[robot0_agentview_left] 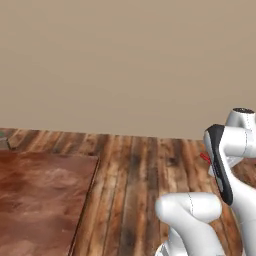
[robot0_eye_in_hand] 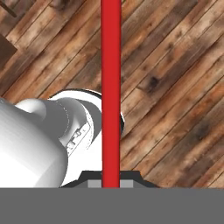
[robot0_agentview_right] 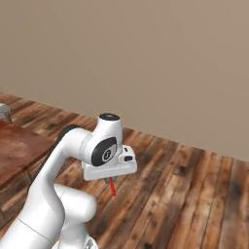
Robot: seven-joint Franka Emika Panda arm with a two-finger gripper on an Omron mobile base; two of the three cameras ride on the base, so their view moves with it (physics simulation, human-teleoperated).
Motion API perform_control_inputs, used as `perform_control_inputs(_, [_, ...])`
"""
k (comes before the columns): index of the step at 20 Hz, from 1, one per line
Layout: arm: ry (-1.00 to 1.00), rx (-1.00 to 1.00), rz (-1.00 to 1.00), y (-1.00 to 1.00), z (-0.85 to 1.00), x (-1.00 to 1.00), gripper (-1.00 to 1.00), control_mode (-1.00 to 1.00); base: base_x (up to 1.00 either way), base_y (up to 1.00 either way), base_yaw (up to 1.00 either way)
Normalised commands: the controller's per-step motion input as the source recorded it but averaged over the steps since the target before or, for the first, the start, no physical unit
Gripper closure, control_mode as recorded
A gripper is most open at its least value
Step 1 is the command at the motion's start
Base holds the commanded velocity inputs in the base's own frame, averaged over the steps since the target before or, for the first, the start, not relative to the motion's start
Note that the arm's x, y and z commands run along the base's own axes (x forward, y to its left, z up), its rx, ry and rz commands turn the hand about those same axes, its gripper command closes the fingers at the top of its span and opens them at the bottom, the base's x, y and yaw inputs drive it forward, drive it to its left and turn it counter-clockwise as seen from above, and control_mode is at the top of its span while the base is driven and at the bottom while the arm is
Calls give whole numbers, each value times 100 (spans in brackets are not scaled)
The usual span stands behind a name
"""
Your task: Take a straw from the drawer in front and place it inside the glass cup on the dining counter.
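Centre of hand view: straw point(robot0_eye_in_hand: 110, 92) clamped in gripper point(robot0_agentview_right: 111, 180), fetched from drawer; dining counter point(robot0_agentview_left: 40, 200) upper left, placement in cup outstanding.

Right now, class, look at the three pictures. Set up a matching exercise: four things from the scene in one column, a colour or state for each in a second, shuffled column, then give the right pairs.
Things:
1. straw
2. end effector
3. dining counter
4. floor

Descriptions:
A. glossy reddish-brown top, at the left
B. thin, red, hanging down from the hand
C. worn wooden planks
D. shut on the red stick, above the planks

Pairs: 1-B, 2-D, 3-A, 4-C
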Motion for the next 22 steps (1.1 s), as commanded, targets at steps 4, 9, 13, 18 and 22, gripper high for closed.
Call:
perform_control_inputs(4, [0, 0, 0, 0, 0, 0, 100, 100, 100, -47, 47])
perform_control_inputs(9, [0, 0, 0, 0, 0, 0, 100, 100, 100, -45, 50])
perform_control_inputs(13, [0, 0, 0, 0, 0, 0, 100, 100, 100, -49, 50])
perform_control_inputs(18, [0, 0, 0, 0, 0, 0, 100, 100, 96, -40, 53])
perform_control_inputs(22, [0, 0, 0, 0, 0, 0, 100, 100, 89, -36, 58])
